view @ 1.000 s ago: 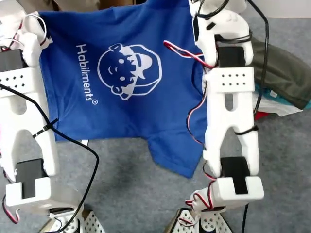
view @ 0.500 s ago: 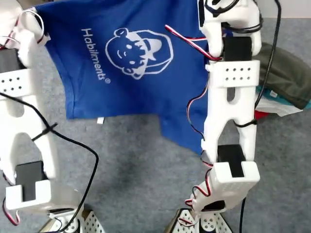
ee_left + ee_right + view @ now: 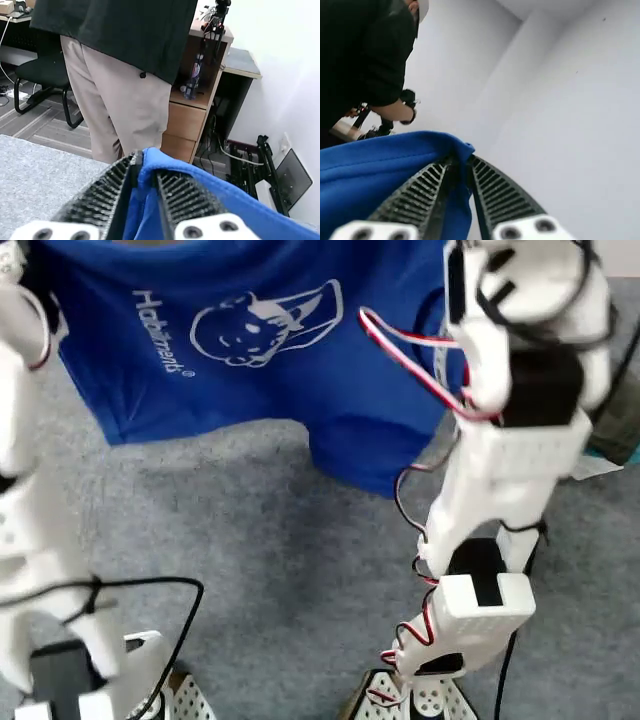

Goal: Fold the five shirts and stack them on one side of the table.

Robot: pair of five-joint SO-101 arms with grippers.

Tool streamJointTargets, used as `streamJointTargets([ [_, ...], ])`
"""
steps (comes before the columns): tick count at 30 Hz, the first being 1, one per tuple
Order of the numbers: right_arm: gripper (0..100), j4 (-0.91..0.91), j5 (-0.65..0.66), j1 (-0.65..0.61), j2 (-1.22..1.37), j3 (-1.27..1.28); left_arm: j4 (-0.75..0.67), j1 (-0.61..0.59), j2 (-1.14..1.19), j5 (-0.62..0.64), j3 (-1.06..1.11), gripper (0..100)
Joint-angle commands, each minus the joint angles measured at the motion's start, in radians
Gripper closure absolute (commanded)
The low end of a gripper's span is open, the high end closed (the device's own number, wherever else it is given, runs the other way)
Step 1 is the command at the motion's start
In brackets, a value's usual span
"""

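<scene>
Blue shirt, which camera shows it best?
The high view: the blue shirt is spread wide, with its white print and lower hem visible. The left and right wrist views each show a bunched blue edge pinched between that arm's jaws.

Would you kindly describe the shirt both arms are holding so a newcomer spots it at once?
Over the grey table, between the two white arms, hangs a blue shirt, pinched by the left gripper and the right gripper. Its white cartoon face print sets it apart from the clothes at the table's edge.
</scene>
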Motion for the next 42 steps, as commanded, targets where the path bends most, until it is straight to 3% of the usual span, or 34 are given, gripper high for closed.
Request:
streamJointTargets([
  [1, 99.5, 0.115, -0.011, -0.002, -0.007, -0.209, 0.043, 0.005, -0.105, 0.002, -0.038, 98],
  [5, 99.5, 0.235, -0.011, -0.002, -0.013, -0.367, 0.112, -0.002, -0.205, 0.002, -0.037, 98],
  [21, 99.5, 0.347, -0.009, -0.001, -0.372, -0.308, 0.347, -0.002, -0.539, 0.002, -0.037, 98],
  [29, 99.5, 0.373, -0.009, -0.001, -0.475, -0.308, 0.385, -0.002, -0.684, 0.002, -0.032, 98],
  [42, 99.5, 0.601, -0.011, -0.004, -0.291, -0.308, 0.348, 0.003, -0.699, 0.003, 0.442, 98],
])
